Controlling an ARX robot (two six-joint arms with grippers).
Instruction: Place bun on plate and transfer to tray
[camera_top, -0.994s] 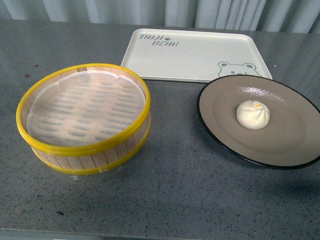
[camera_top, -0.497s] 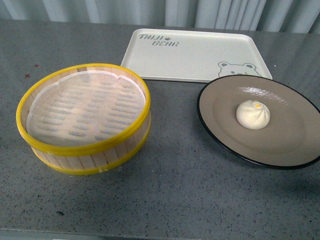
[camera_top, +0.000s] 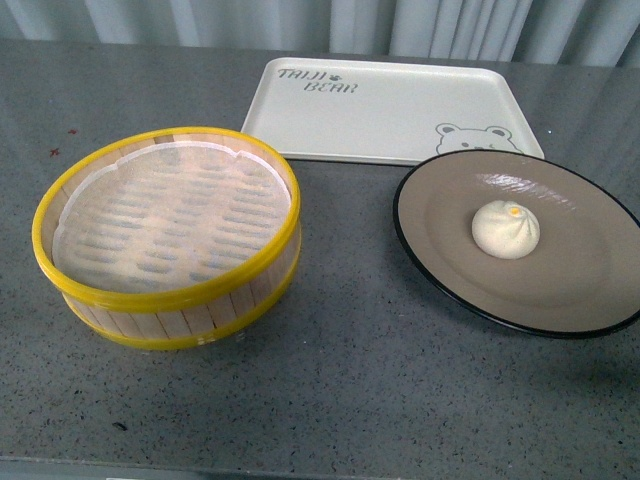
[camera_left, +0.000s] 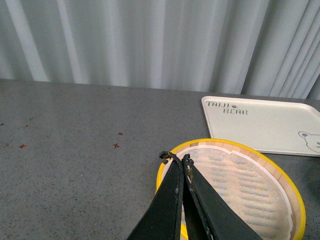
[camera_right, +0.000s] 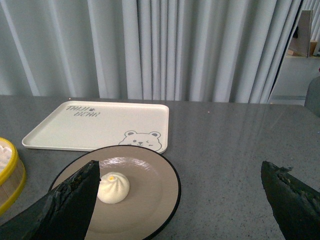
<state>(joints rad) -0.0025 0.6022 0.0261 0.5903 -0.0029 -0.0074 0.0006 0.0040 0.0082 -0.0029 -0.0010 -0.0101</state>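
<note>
The white bun (camera_top: 506, 229) with its yellow-orange dot sits on the taupe plate (camera_top: 560, 290), right of middle on the table; both also show in the right wrist view, the bun (camera_right: 113, 188) and the plate (camera_right: 150, 200). The cream tray (camera_top: 390, 105) with "TAIJI BEAR" lettering lies empty just behind the plate and shows in the wrist views too (camera_right: 95, 125) (camera_left: 265, 125). Neither gripper shows in the front view. My right gripper (camera_right: 180, 172) is open wide, raised over the plate's near side, one finger (camera_right: 75, 200) beside the bun. My left gripper (camera_left: 174, 159) is shut and empty above the steamer's edge.
A round bamboo steamer (camera_top: 165, 235) with yellow rims and white liner paper stands empty at the left, also seen in the left wrist view (camera_left: 235, 185). Grey speckled table (camera_top: 350, 380) all round. Pale curtains (camera_right: 165, 45) hang behind the table.
</note>
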